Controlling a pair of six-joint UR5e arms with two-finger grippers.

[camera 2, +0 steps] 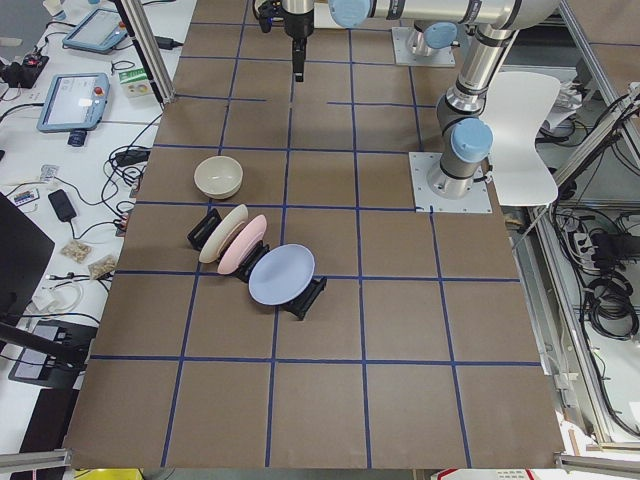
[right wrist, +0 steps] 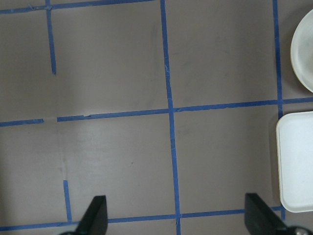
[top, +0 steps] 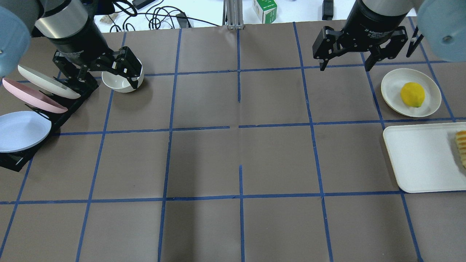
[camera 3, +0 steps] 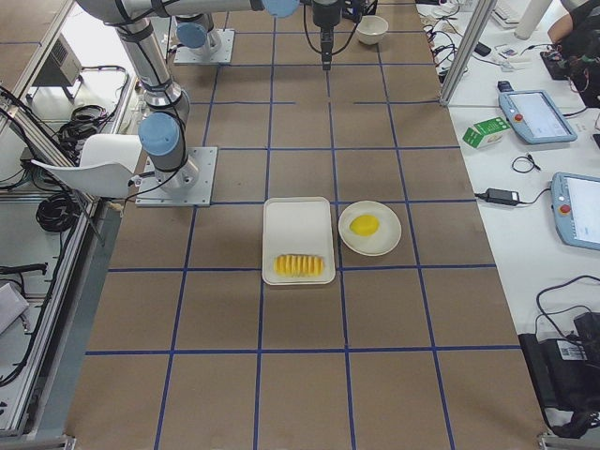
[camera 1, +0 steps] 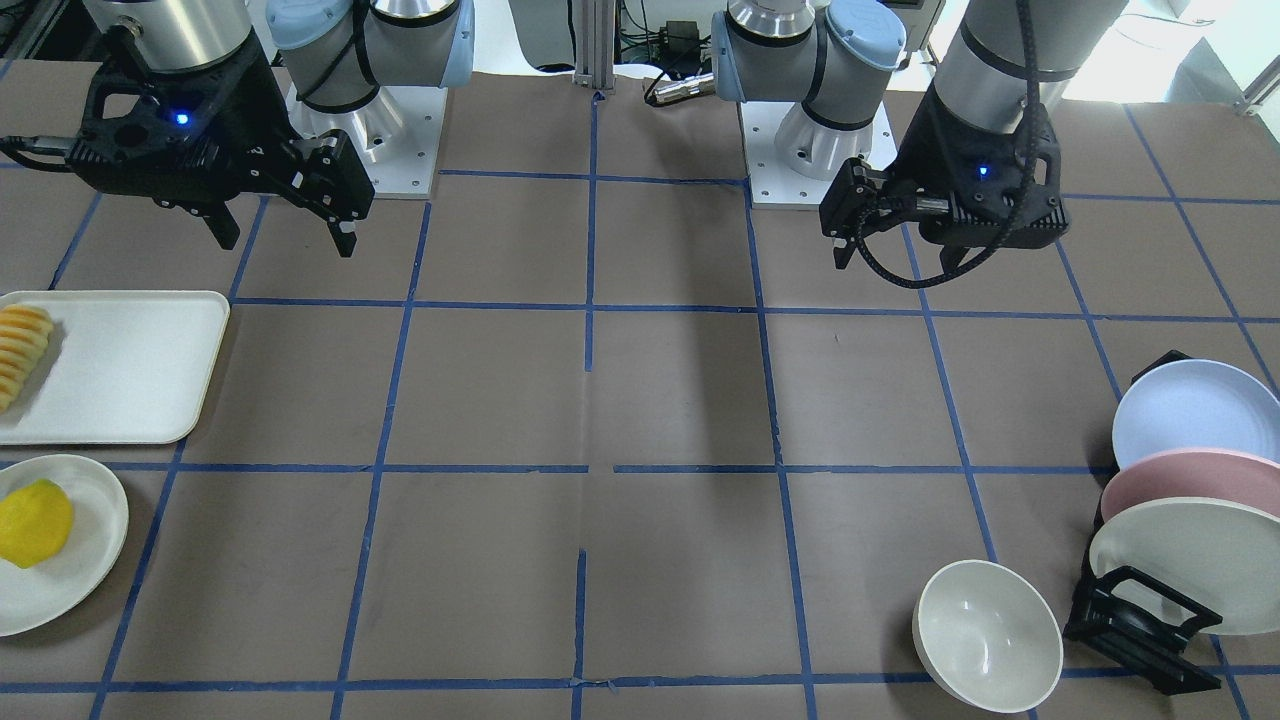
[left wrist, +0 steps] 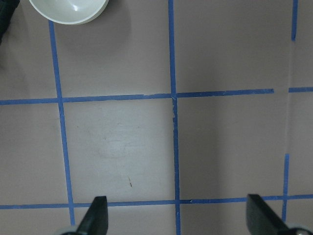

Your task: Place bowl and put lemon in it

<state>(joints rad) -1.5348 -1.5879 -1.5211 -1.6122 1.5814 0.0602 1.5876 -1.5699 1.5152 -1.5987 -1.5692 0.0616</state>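
Observation:
The cream-white bowl (camera 1: 988,635) stands upright and empty on the table beside the plate rack; it also shows in the overhead view (top: 118,82) and at the top left edge of the left wrist view (left wrist: 68,10). The yellow lemon (camera 1: 35,522) lies on a flat cream plate (camera 1: 85,570) on the opposite side, also seen from overhead (top: 412,94). My left gripper (camera 1: 895,258) hangs open and empty high above the table, apart from the bowl. My right gripper (camera 1: 287,238) hangs open and empty, apart from the lemon.
A black rack (camera 1: 1140,625) holds blue, pink and cream plates next to the bowl. A white tray (camera 1: 130,365) with a ridged bread roll lies next to the lemon's plate. Blue tape lines grid the brown table.

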